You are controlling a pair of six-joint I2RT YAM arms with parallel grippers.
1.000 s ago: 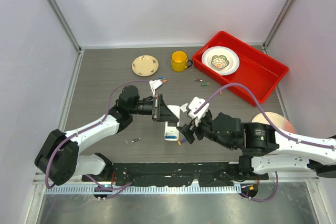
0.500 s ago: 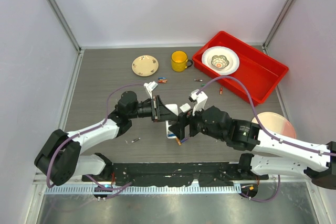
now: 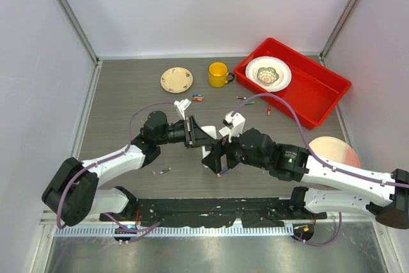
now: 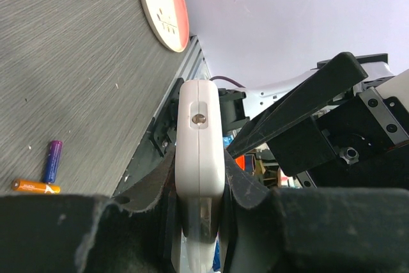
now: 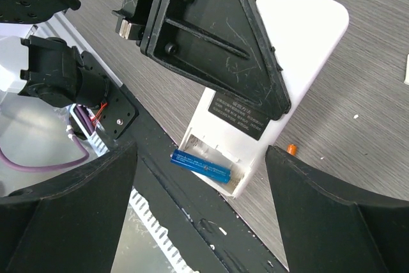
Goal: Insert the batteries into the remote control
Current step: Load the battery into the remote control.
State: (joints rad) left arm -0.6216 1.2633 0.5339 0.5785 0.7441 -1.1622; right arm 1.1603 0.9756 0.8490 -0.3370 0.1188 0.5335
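Observation:
My left gripper (image 3: 199,133) is shut on the white remote control (image 3: 206,153) and holds it edge-up; in the left wrist view the remote (image 4: 200,139) sits clamped between the pads. In the right wrist view the remote (image 5: 291,55) has its battery bay open, with a blue battery (image 5: 201,165) lying slightly askew in it. My right gripper (image 5: 201,153) is open and empty, its fingers (image 5: 70,222) straddling the bay end. An orange battery (image 5: 291,149) lies on the table beside the remote. A purple battery (image 4: 53,161) and the same orange one (image 4: 35,187) lie together.
More loose batteries lie near the yellow mug (image 3: 218,73), at mid-table (image 3: 246,98) and front left (image 3: 165,171). A red tray (image 3: 319,91) with a bowl (image 3: 267,73) stands back right. A small plate (image 3: 176,79) is at the back, a pink plate (image 3: 335,150) at right.
My right gripper has moved left and closed in on the remote's open end. My left gripper shifted slightly at first and still holds the remote.

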